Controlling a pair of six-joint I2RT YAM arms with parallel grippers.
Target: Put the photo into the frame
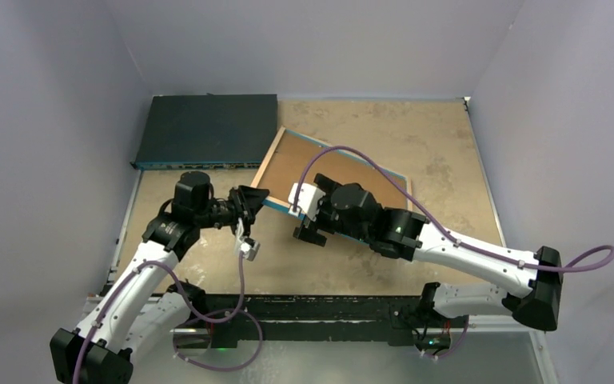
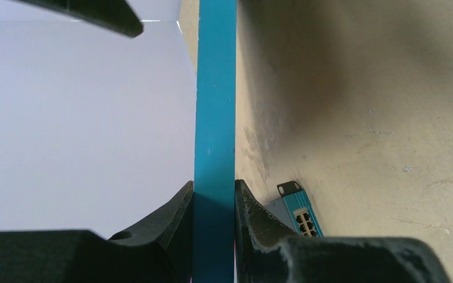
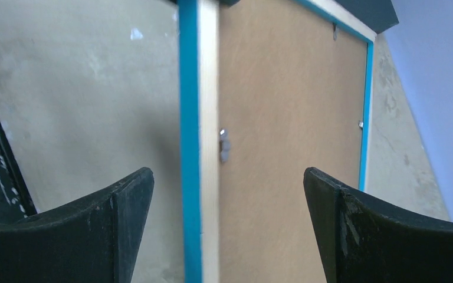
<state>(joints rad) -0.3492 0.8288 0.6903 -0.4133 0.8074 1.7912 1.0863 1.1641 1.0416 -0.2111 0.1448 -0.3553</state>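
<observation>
The frame (image 1: 269, 160) is held back side up at mid-table, its near edge raised well above the table, its light wood rim and blue edge around a plain brown backing board (image 1: 320, 164). My left gripper (image 1: 254, 198) is shut on the frame's near-left corner. In the left wrist view both fingers press the blue edge (image 2: 215, 106) at the gripper (image 2: 214, 188). My right gripper (image 1: 302, 218) stands open over the frame's near edge. In the right wrist view the rim (image 3: 197, 88) and the board (image 3: 289, 118) lie between the spread fingers of the gripper (image 3: 227, 174), touching neither. The photo is hidden or out of view.
A dark flat box (image 1: 208, 130) with ports on its front sits at the back left, touching the frame's far corner; its port end (image 2: 298, 209) shows in the left wrist view. Grey walls enclose the tan table (image 1: 440, 160) on three sides.
</observation>
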